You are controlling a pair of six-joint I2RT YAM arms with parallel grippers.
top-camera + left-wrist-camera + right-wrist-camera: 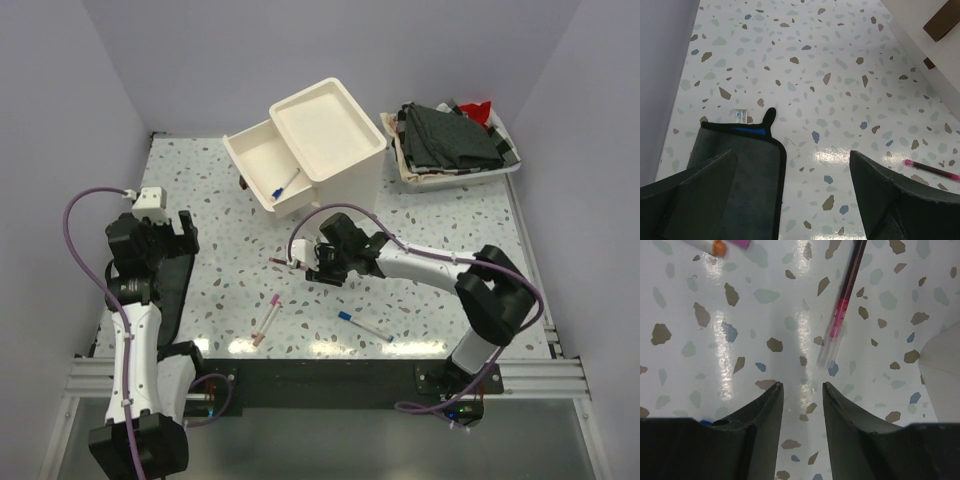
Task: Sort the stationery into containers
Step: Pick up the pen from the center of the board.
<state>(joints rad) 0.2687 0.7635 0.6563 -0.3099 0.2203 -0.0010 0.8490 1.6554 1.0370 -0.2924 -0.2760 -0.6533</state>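
The cream-white cabinet [335, 135] stands at the back with one drawer [258, 160] pulled out; a white pen with a blue cap [285, 185] lies in it. My right gripper [296, 258] is open and empty, low over the table. A maroon pen [842, 310] lies just ahead of its fingertips, slightly right of the gap, and shows in the top view [277, 261]. A pink pen [268, 320] and a white blue-capped pen [365, 327] lie near the front. My left gripper [165, 232] is open and empty over a dark pouch [740, 170].
A white tray of dark cloths [455, 145] sits at the back right. The dark pouch [170, 285] lies at the left edge. The left wrist view shows the maroon pen [932, 170] and a brown drawer handle [942, 22]. Two pen ends, one orange and one pink, lie at the upper left of the right wrist view.
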